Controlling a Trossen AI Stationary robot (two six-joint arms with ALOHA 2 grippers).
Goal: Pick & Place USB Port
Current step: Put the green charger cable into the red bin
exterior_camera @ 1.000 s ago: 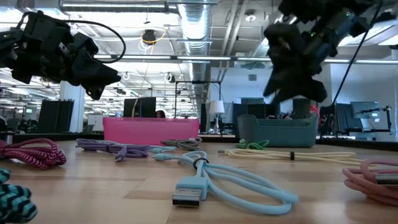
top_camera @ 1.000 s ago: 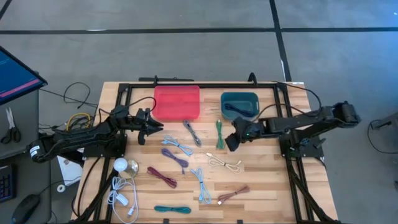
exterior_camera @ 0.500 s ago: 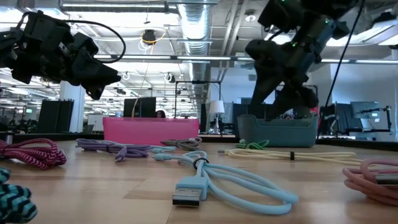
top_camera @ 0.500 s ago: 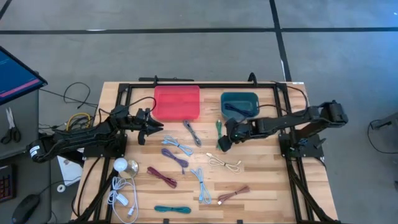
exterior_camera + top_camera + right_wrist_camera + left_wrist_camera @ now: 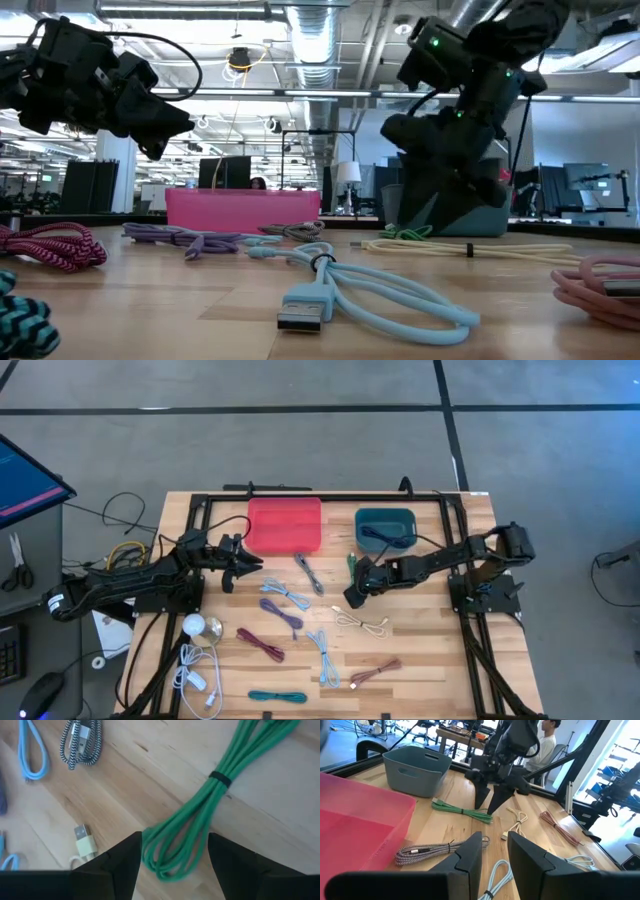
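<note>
High view: wooden slatted table (image 5: 420, 660) carrying scattered bundled cables. Red rectangular plastic bin (image 5: 285, 525) and teal rectangular plastic bin (image 5: 386, 527) side by side at the far edge. Right gripper (image 5: 352, 594) reaches toward table centre, low over the near end of the green bundled USB cable (image 5: 352, 568), which lies just in front of the teal bin. Left gripper (image 5: 240, 565) waits just beside the red bin's left corner.

Low view: right gripper (image 5: 440, 205) hangs down in front of the teal bin, above the green cable (image 5: 405, 233). Light blue looped USB cable (image 5: 330, 290) in the foreground. Left gripper (image 5: 165, 125) hangs well above the table.

Left wrist view: left fingers (image 5: 470, 857) partly spread, nothing between them. Black-and-white braided cable (image 5: 432, 850) on the table ahead.

Right wrist view: right fingers (image 5: 125, 857) spread wide, straddling the looped end of the green cable (image 5: 200, 815); cable not gripped. Cream USB plug (image 5: 84, 840) just beside one finger.
</note>
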